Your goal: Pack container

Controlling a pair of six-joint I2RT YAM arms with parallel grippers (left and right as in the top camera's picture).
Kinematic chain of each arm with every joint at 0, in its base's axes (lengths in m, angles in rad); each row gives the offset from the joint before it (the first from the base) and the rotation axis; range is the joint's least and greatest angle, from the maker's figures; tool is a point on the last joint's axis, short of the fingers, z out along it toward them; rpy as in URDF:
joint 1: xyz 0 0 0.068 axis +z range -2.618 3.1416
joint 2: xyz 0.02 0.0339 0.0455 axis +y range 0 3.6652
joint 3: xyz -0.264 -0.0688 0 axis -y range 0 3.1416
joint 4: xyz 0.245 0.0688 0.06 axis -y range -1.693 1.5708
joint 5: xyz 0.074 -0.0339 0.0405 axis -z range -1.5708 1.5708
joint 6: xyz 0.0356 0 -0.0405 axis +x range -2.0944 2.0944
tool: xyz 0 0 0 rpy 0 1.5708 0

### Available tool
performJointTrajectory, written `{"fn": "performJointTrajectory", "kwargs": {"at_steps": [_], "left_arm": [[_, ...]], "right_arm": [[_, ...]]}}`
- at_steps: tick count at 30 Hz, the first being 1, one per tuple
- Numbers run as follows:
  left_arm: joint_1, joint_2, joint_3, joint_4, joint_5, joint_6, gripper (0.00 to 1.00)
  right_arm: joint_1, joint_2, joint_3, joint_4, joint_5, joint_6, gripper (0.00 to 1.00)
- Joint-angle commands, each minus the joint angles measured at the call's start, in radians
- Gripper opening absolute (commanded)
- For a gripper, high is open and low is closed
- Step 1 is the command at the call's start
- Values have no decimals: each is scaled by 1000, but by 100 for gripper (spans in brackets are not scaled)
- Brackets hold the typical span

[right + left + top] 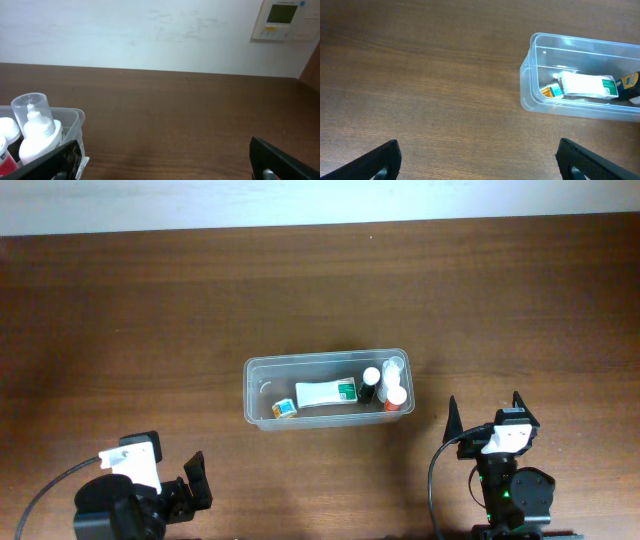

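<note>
The clear plastic container (262, 368) stands mid-table and holds a white box with a green end (326, 392), a small orange-and-blue item (285, 409) and several small bottles (390, 392). It also shows in the left wrist view (529, 75) with the white box (585, 85) inside, and in the right wrist view (75, 120) with a capped white bottle (35, 125). My left gripper (175, 480) (479, 160) is open and empty near the front left. My right gripper (485, 412) (165, 160) is open and empty, front right of the container.
The brown wooden table (150, 310) runs back to a white wall (150, 30). A wall thermostat (282, 20) hangs at the upper right in the right wrist view. Black cables run from both grippers.
</note>
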Motion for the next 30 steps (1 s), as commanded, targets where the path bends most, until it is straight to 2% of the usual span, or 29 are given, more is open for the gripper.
{"fn": "performJointTrajectory", "kwargs": {"at_steps": [1, 8, 13, 21, 26, 27, 28, 30], "left_arm": [[4, -6, -2, 2, 11, 9, 99], [-3, -32, -31, 51, -53, 15, 99], [-55, -155, -246, 336, -49, 87, 99], [-106, -385, -657, 787, -49, 92, 99], [-105, -405, -820, 1099, -52, 92, 99], [-105, -405, -847, 1137, -48, 90, 100], [-105, -405, -845, 1092, -46, 91, 99], [-106, -405, -844, 1097, -44, 91, 100]], "right_arm": [[5, -9, -7, 0, -6, -3, 98], [5, -9, -7, 0, -6, -3, 98], [5, -9, -7, 0, -6, -3, 98], [5, -9, -7, 0, -6, -3, 98], [5, -9, -7, 0, -6, -3, 98], [5, -9, -7, 0, -6, -3, 98], [5, -9, -7, 0, -6, -3, 98], [5, -9, -7, 0, -6, -3, 98]]}}
